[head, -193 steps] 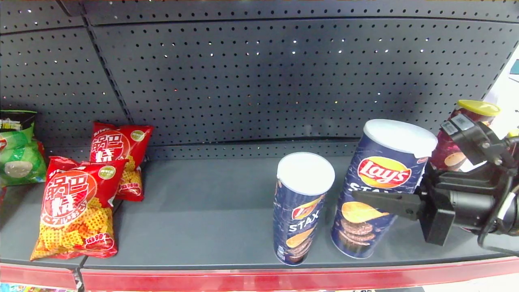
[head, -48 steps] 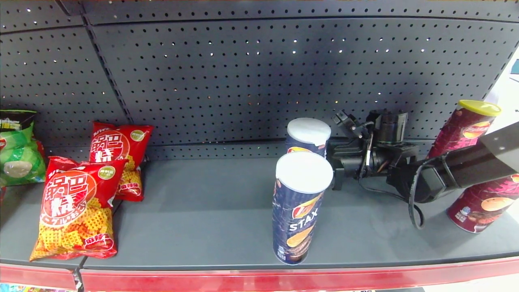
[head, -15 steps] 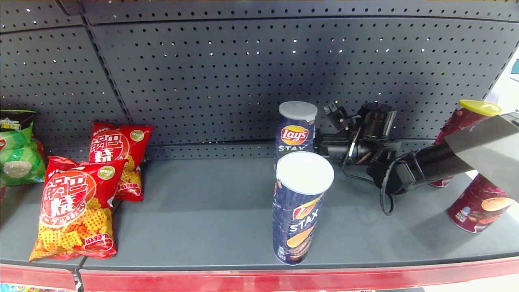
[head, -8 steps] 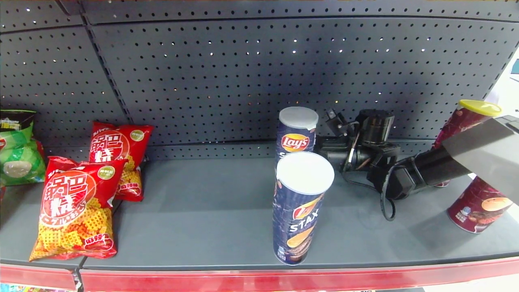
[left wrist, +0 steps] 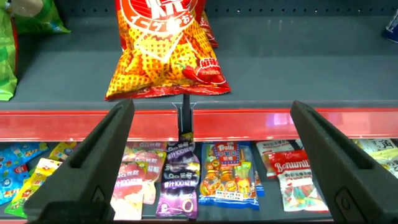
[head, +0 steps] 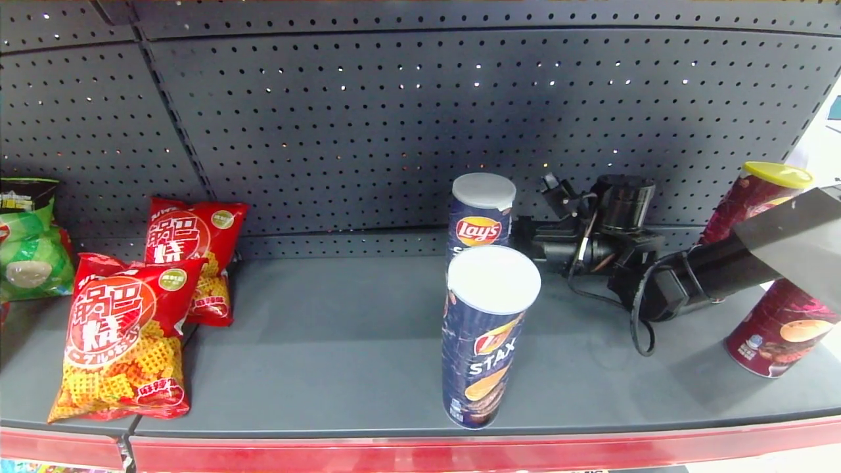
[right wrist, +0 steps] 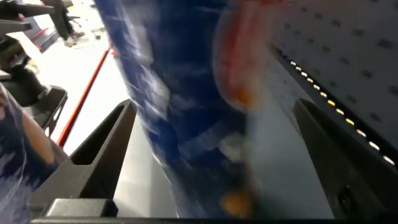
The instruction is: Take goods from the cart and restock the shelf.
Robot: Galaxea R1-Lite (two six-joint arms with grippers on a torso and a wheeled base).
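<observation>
Blue chips can point(head: 481, 217), the far one, looks light, stiff and slippery; I'd hold its middle. My right tool point(head: 525, 238) is apart around it.

The rear blue chip can point(head: 481, 217), at the back edge of the shelf point(head: 328, 341), is half hidden behind the front blue chip can point(head: 489, 328) and blurred in the right wrist view. The green bag point(head: 29, 249) at the shelf's left end is cut off.

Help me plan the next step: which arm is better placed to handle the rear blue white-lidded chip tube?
Right, likely: the right gripper flanks the rear blue chip tube; the left gripper faces the red shelf edge.
</observation>
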